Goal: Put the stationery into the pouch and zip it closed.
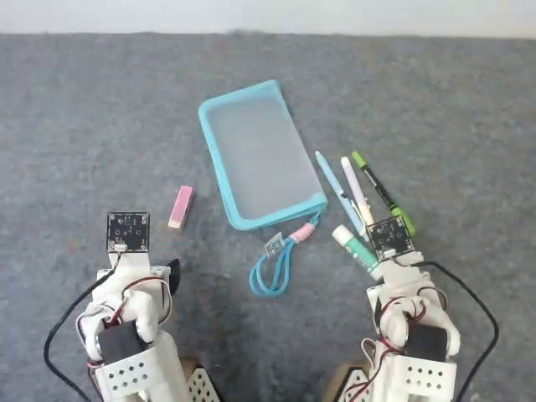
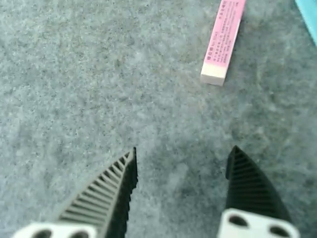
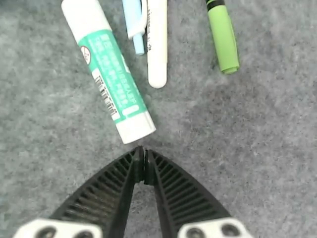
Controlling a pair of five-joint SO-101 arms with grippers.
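While pouch [image 1: 260, 155] lies diagonal, zip-end nearward | left pincer [image 2: 184, 149] wide | right pincer [image 3: 144, 152] closed

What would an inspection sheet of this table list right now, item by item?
Surface: grey carpet.
Job's things: the pouch lies flat in the middle, with a blue cord on its zip. The eraser lies apart on the left arm's side. The glue stick, blue pen, white pen and green marker lie side by side on the right arm's side. All are outside the pouch.
Clutter: nothing seen.
Grippers: the left gripper is open over bare carpet, short of the eraser. The right gripper is shut, its tip by the glue stick's end.
Cables: a black cable loops beside each arm's base.
Surroundings: a pale wall beyond the carpet.
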